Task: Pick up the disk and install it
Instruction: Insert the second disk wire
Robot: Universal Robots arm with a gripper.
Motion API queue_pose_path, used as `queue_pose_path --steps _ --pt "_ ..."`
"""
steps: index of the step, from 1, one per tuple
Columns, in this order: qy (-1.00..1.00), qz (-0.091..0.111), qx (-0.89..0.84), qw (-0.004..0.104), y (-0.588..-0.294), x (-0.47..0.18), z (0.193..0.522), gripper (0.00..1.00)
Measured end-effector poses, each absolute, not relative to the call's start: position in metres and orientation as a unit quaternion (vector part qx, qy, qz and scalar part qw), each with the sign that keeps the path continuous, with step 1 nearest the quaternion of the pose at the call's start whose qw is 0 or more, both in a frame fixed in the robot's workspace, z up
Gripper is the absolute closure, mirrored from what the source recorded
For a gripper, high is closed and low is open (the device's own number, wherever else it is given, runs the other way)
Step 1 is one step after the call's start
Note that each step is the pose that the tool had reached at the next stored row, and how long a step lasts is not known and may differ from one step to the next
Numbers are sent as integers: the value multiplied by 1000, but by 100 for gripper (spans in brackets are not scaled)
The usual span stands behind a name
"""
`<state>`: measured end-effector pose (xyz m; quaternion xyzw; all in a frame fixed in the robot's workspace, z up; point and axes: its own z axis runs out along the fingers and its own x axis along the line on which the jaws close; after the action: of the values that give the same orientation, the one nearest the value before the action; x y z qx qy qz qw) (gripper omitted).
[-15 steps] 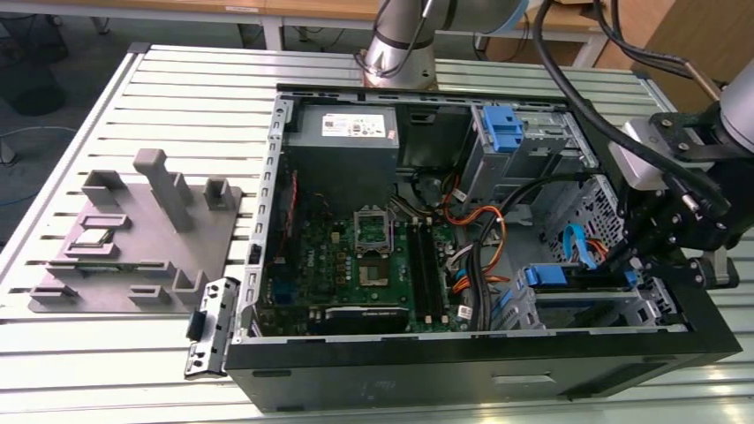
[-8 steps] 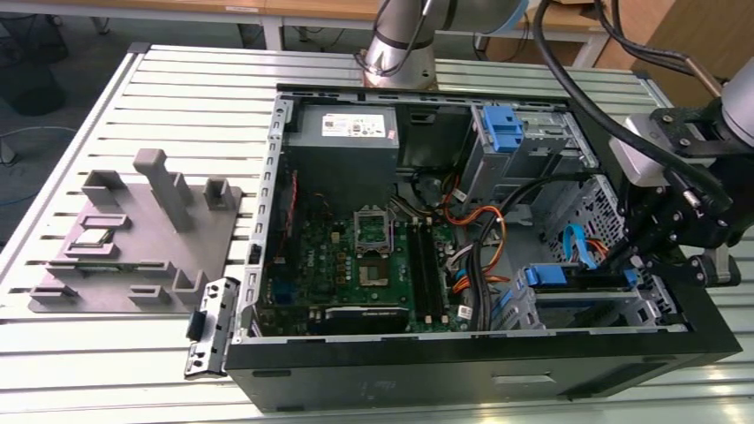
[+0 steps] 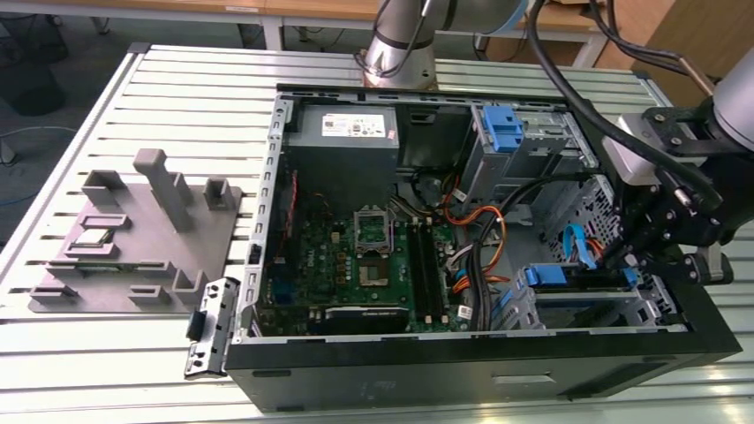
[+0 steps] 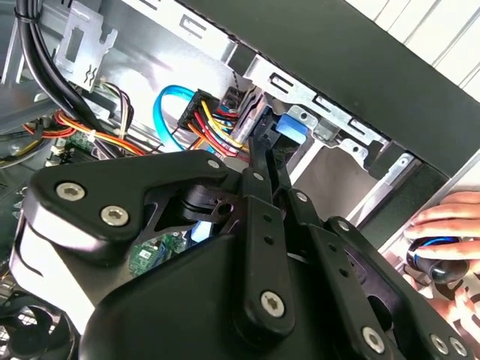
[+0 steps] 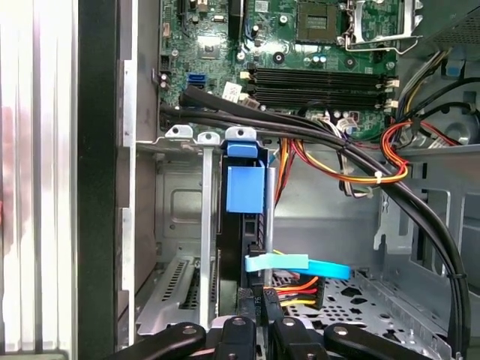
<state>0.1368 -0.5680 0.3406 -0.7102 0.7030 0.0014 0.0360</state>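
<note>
The disk [image 5: 245,187] stands on edge in the drive cage at the front corner of the open computer case [image 3: 471,371]. I see it edge-on, with its blue rail uppermost. In the exterior view the disk [image 3: 563,277] sits low on the right, inside the metal cage. My gripper [image 5: 257,300] reaches down into that cage, its black fingers [image 5: 238,328] drawn close together at the disk's near end. In the second wrist view the gripper's closed fingertips are at the disk's end, by the blue rail [image 4: 289,126]. My gripper [image 3: 638,263] hangs over the cage.
A tall blue latch [image 3: 501,128] and a grey metal box [image 3: 342,128] stand at the back of the case. Black, orange and blue cables [image 5: 352,169] cross beside the cage, near the motherboard [image 3: 353,265]. A grey fixture [image 3: 141,238] lies on the exterior view's left. A person's hand [image 4: 442,225] rests outside the case.
</note>
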Motion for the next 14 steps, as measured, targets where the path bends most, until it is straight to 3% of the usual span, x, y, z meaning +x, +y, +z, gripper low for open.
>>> queue_pose_path --steps 14 --pt "703 1 -710 36 -568 137 337 84"
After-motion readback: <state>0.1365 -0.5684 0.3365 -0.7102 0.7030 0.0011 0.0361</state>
